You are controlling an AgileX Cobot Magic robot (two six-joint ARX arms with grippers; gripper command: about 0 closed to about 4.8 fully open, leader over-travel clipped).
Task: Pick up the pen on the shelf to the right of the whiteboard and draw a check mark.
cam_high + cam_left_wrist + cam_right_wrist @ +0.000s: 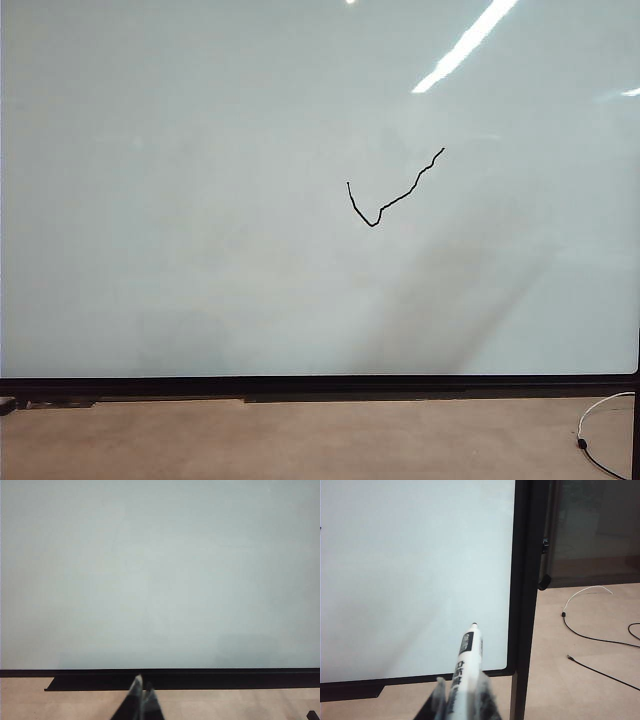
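Two strokes form the check mark [392, 195] to the right of the whiteboard [200, 200] centre. I see the right end effector [462, 692] clamped mid-barrel on the pen [466, 667], light, rigid, slick plastic, tip off the board near the frame. Left end effector [140, 687] sits closed, empty.

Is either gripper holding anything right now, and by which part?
The right gripper holds the pen by its rear barrel, tip free. The left gripper is shut and empty.
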